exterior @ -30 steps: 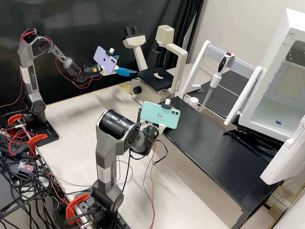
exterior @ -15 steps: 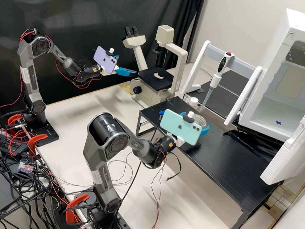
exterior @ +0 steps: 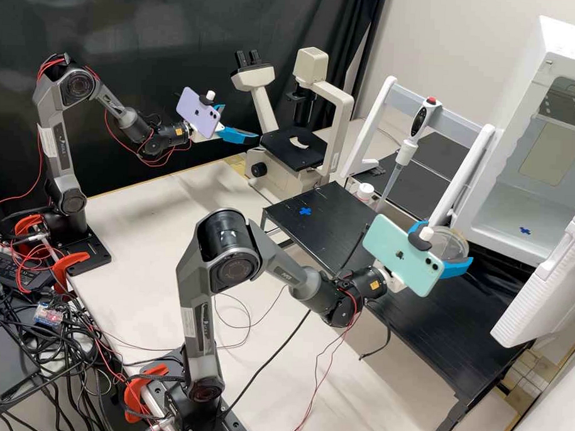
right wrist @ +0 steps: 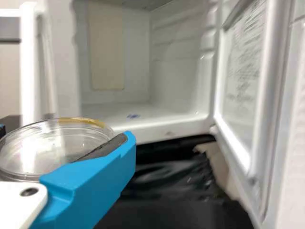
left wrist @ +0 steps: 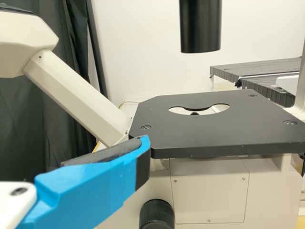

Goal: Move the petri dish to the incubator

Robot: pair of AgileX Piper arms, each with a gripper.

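High view: right of centre, the right gripper (exterior: 451, 244) grasps the clear petri dish (exterior: 453, 236) by its rim, held over the slatted black bench-top stand (exterior: 485, 310), near the open incubator (exterior: 506, 247) at the right edge of the frame. The right wrist view has the dish alongside a blue finger (right wrist: 90, 183), the incubator's chamber beyond. In the upper left of the high view, the left gripper (exterior: 240, 123) is released, fingers apart, near the inverted microscope (exterior: 293, 150), which stands at upper centre.
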